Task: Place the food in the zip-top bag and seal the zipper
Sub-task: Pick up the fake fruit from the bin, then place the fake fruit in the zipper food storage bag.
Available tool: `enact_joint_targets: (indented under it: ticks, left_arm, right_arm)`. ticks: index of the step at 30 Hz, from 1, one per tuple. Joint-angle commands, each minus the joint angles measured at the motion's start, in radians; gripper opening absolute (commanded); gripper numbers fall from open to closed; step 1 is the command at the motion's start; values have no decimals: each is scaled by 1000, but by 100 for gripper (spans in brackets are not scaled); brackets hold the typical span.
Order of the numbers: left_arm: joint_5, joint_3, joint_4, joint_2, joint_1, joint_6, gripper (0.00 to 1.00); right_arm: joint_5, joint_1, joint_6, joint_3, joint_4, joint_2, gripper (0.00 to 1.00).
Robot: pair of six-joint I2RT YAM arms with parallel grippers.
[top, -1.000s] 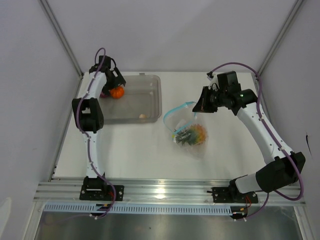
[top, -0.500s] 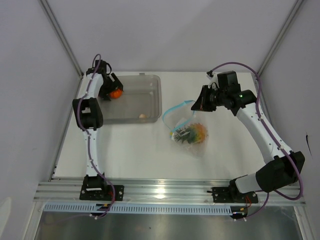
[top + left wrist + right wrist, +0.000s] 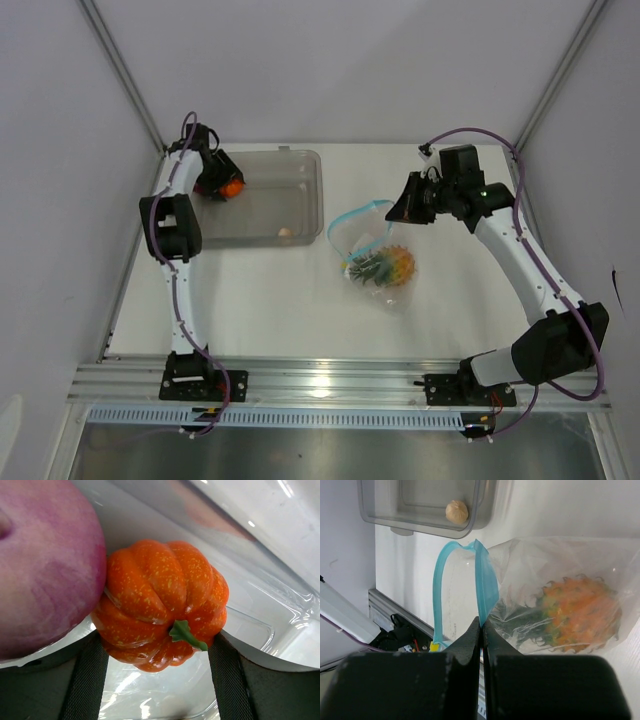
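- Top external view: shows the zip-top bag [image 3: 385, 270] lying on the white counter [image 3: 270, 300], just right of the grey translucent tray [image 3: 318, 190].
- Seen through the clear plastic: the pineapple [image 3: 392, 266], already inside, green leaves toward the tray.
- From the right wrist: right fingers [image 3: 465, 645] pressed together on the light blue zipper [image 3: 487, 585], pinching one edge of the bag's mouth.
- Mouth not sealed; blue strip standing up in an open loop above the counter.
- Lying in the tray near its right end, close to the near wall: the beige bulb [image 3: 287, 233], well apart from the bag.
- From the left wrist: left fingers [image 3: 90, 680] spread to either side of the pumpkin [image 3: 160, 595], one dark finger close against each flank.
- Cannot tell whether gripping the pumpkin or only flanking it.
- Pressed against the pumpkin's side: the purple-red onion [image 3: 45, 565], both at the tray's far left corner.
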Motion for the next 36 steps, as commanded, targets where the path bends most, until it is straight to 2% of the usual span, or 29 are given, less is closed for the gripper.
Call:
enact_joint_targets:
  ticks: [1, 2, 4, 6, 7, 12, 21, 28, 36]
  left_arm:
    - [-11, -87, 60, -80, 19, -13, 20]
    - [-12, -132, 95, -110, 17, -10, 15]
    - [-23, -149, 124, -127, 16, -5, 11]
    - [-29, -233, 161, -182, 13, 1, 7]
    - [-38, -276, 192, -202, 11, 1, 2]
    - [-35, -428, 269, -337, -3, -1, 1]
    - [4, -580, 367, -577, -79, -21, 1]
    - [124, -824, 531, -822, -228, -71, 0]
    - [245, -910, 612, -994, -455, -53, 0]
  right_arm:
    - [-17, -10, 6, 0, 28, -37, 0]
    - [-17, -10, 8, 1, 28, -35, 0]
    - [-20, -9, 12, 1, 29, -34, 0]
    - [-23, -10, 15, 0, 32, -31, 0]
    - [-24, -10, 20, 0, 34, -31, 0]
    - [-18, -9, 26, -2, 37, -20, 0]
    - [55, 20, 15, -11, 31, 8, 0]
    - [94, 57, 23, 38, 5, 14, 0]
    - [97, 57, 43, 57, -37, -32, 0]
